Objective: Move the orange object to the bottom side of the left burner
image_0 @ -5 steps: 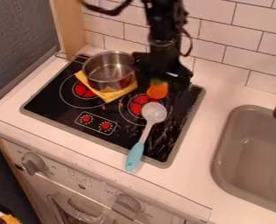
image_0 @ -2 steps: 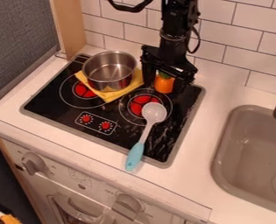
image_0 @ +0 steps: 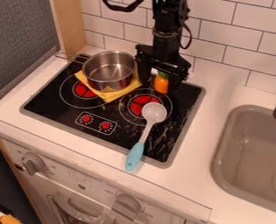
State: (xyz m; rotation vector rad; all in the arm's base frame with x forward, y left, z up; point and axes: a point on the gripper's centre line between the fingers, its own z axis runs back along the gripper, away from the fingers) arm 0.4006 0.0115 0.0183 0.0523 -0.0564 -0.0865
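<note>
End effector (image_0: 158, 86) shifted potward (image_0: 109, 72); I've got it pointing down, stovetop's (image_0: 46, 99) back edge; fingers apart, orange object (image_0: 161, 83) between, ungripped.

orange object (image_0: 161, 84) with green top, upright near stovetop (image_0: 43, 103) back edge, red-centred right burner (image_0: 83, 90)

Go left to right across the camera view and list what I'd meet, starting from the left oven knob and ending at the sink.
Left oven knob → metal pot → orange object with a green top → sink.
</note>
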